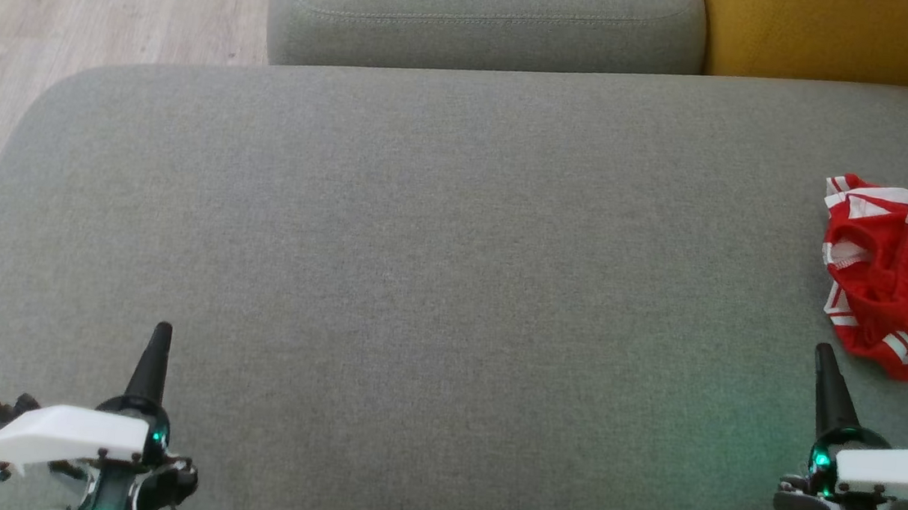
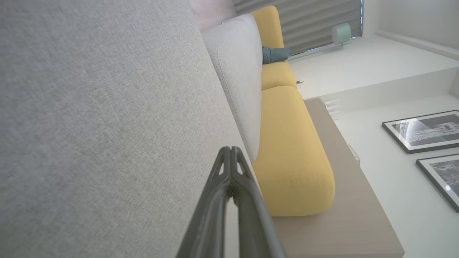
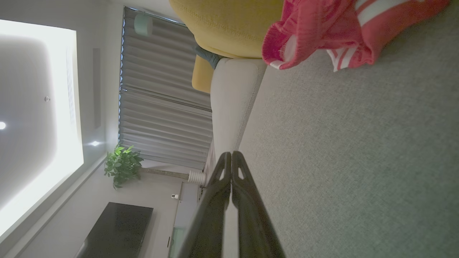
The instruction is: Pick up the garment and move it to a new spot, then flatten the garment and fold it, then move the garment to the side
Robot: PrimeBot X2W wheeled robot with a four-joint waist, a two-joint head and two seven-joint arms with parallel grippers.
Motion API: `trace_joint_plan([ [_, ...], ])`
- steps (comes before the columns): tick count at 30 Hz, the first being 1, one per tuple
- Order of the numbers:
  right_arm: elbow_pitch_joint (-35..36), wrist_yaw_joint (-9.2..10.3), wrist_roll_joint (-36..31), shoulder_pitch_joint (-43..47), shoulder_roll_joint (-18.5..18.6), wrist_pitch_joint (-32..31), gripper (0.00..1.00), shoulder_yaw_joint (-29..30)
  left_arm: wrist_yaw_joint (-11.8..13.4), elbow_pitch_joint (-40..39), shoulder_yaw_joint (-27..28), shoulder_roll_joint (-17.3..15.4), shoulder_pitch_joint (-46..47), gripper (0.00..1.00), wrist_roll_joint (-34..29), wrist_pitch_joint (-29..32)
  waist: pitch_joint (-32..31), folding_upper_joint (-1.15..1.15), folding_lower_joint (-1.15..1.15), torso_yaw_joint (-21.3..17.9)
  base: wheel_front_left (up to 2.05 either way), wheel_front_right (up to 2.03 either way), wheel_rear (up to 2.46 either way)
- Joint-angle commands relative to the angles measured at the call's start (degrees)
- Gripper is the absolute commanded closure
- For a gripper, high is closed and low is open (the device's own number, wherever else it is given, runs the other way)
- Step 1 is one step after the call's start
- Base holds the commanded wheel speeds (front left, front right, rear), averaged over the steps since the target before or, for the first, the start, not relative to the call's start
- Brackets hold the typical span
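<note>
1. at the far right of the grey cushion (image 1: 422, 244), the red garment (image 1: 904, 278) with white stripes is lying in a rumpled heap. it is running out past the edge of my head view, so i am not seeing its whole outline.
2. my right gripper (image 1: 825, 357) is sitting just beside the heap's near corner, apart from it, pinched together on nothing. my left gripper (image 1: 162, 332) is hovering well apart at the other end of the cushion, likewise clenched and carrying nothing.
3. i am reading this two ways: a heap lying at the side for lifting to the open middle, or a garment set aside once folded. the loose bunching is leaning me toward the former, but i am not calling it.
4. either way, i am judging that the careful thing is getting the whole garment into the head view before committing to anything, since the cut-off part is hiding where the hems and waistband are running.
5. i am also minding that the right gripper is not brushing the cloth by accident. it is looking light and slippery to me, and a stray nudge is likely dragging it off its spot.
</note>
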State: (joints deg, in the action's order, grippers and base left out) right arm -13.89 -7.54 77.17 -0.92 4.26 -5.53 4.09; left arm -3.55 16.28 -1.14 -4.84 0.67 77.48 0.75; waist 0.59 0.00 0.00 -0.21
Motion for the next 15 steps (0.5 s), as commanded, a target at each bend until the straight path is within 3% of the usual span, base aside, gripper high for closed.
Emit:
trace_joint_plan([
  [1,1.5,0.04,1.7,-3.2,0.0,0.2,1.0,-0.5,-0.8,-2.0,2.1,-0.2,3.2,1.0,1.7,0.5,0.0,0.0,0.0,0.0,0.0,0.0,0.0],
  [15,0.6,0.05,10.1,-4.3,-0.3,0.1,1.0,0.5,-2.6,-2.2,4.3,0.3,4.5,1.0,10.2,2.8,-0.3,0.0,0.0,0.1,0.0,0.0,0.0],
])
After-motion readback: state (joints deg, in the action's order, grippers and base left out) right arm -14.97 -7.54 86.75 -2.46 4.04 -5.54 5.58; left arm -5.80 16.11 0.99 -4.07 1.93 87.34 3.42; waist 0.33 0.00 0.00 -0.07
